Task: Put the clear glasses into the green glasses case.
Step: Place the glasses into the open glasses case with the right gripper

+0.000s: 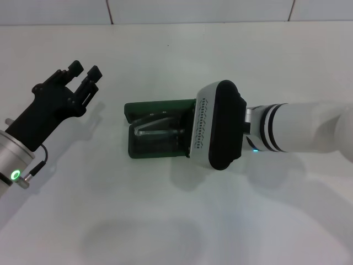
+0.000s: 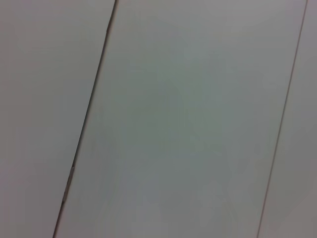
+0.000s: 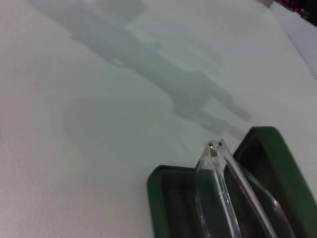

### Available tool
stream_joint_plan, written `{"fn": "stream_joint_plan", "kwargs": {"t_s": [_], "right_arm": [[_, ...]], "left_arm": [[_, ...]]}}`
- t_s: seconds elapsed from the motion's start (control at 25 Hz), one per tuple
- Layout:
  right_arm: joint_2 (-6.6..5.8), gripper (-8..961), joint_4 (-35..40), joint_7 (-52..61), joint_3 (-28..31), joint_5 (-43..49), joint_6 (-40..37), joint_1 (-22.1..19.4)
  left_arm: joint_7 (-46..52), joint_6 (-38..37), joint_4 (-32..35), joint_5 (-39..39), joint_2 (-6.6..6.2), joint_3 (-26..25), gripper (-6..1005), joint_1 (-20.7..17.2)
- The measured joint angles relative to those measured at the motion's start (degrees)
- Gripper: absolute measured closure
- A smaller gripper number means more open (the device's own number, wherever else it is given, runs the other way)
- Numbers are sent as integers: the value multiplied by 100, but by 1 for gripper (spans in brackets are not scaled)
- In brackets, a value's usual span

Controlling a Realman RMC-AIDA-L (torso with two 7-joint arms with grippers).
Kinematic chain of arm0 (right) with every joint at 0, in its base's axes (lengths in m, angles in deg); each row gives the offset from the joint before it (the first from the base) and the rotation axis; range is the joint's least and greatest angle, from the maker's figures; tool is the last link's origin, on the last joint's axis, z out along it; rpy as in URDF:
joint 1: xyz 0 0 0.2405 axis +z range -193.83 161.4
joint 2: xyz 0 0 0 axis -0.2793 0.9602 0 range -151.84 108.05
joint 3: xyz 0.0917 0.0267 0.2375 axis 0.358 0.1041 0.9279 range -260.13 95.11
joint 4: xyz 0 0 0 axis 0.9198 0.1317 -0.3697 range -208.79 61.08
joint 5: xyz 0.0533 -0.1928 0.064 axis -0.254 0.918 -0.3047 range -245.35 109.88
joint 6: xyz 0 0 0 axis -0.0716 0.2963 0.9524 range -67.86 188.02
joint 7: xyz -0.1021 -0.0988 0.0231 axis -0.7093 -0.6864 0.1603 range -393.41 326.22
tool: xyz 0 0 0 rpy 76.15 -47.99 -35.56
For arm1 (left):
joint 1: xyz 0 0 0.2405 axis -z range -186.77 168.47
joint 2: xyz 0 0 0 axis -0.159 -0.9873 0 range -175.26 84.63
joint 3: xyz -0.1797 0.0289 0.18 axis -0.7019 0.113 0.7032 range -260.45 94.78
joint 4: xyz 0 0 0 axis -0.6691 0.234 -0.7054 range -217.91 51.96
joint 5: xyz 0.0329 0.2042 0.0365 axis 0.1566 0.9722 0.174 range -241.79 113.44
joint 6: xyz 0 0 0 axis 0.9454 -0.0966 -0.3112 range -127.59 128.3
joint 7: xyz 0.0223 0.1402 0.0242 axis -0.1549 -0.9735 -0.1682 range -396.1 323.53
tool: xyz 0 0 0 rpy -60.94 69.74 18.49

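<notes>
The green glasses case (image 1: 159, 105) lies open at the table's middle, its lid flat on the far side. My right gripper still holds the clear glasses (image 1: 156, 130) in the dark tray. In the right wrist view the clear glasses (image 3: 221, 194) stand tilted in the case (image 3: 157, 194), one end poking above the rim. My right arm reaches in from the right, and its wrist housing (image 1: 216, 126) covers the case's right end and hides the right gripper. My left gripper (image 1: 84, 73) hovers open and empty to the left of the case, well apart from it.
The white table (image 1: 165, 221) spreads around the case. A tiled wall (image 1: 198, 10) runs along the far edge. The left wrist view shows only pale panels with dark seams (image 2: 89, 109).
</notes>
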Motion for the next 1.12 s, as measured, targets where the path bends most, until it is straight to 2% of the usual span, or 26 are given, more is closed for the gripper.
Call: {"fn": "stream_joint_plan", "kwargs": {"t_s": [0.48, 0.8, 1.0, 1.12], "right_arm": [[0, 834, -71, -8, 26, 100, 165, -5], [0, 781, -56, -14, 32, 106, 9, -2], [0, 594, 108, -16, 48, 71, -318, -6], [0, 529, 222, -16, 54, 69, -333, -51]], "left_arm": [[0, 0, 17, 0, 0, 0, 536, 17], [0, 39, 40, -1, 0, 0, 536, 28], [0, 136, 46, -1, 0, 0, 537, 73], [0, 143, 22, -1, -1, 0, 537, 71]]}}
